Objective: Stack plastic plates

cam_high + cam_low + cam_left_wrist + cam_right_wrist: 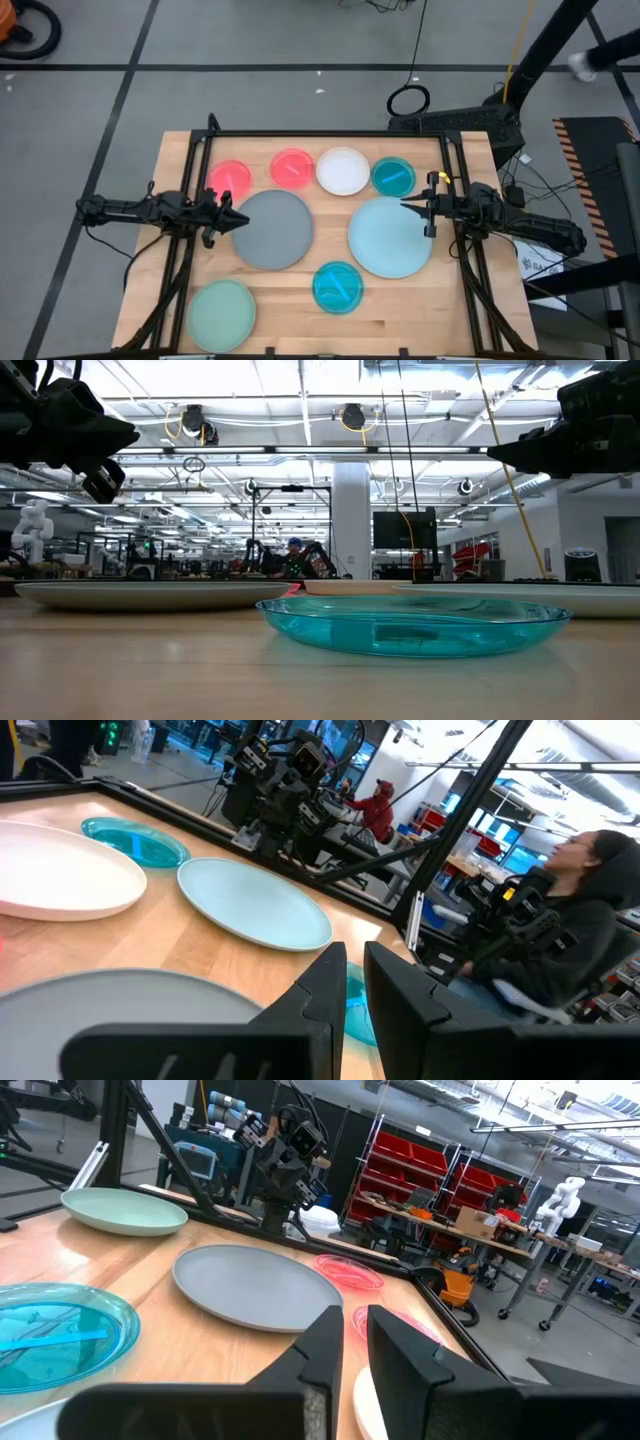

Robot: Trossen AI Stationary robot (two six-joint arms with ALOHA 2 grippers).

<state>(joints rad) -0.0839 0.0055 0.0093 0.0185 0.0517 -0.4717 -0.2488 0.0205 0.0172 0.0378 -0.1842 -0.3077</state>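
Across the wooden table (300, 290) eight plastic plates are laid out singly, none yet stacked on another: along the far edge a row of small ones, two pink-red plates (231, 178) (292, 168), a white plate (343, 170) and a teal plate (393, 176); in the middle the large grey plate (272, 229) and the large pale blue plate (389, 237), well apart; nearer the front a second teal plate (338, 287), and at the front left corner the pale green plate (221, 313). No overlap between any two is seen, so the stacking is judged not to have begun. Just beside the grey plate's left rim the left hand (232, 220) is held above the table, its fingers nearly closed with only a narrow gap and nothing between them; it is judged to be placed there so that this large plate can be taken as a base or moved first. At the pale blue plate's right rim the right hand (410, 205) is held likewise, narrow and empty, mirroring the other. A seated person (570, 930) is seen beyond the table's edge in the left wrist view
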